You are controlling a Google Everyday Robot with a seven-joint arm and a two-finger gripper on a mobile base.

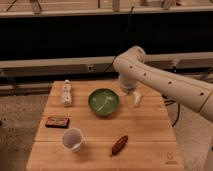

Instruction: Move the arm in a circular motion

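Arm (165, 82) reaching in from right, long axis slanting up-left to bent joint, wrist pointing down; gripper (133, 100) hanging just right of green bowl (103, 101) over tabletop (150, 145), grip state unclear.

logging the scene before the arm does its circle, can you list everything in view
table: one, light wood, fills the lower half of the view
bowl: one, green, middle of the table toward the back
bottle: one, white, back left of the table, upright
packet: one, dark red-brown, left side, lying flat
cup: one, whitish and see-through, front left, upright
oblong item: one, brown, front centre, lying down
arm: one, white with small dark dots, reaching in from the right above the table's back right
gripper: one, pale, pointing down just right of the bowl
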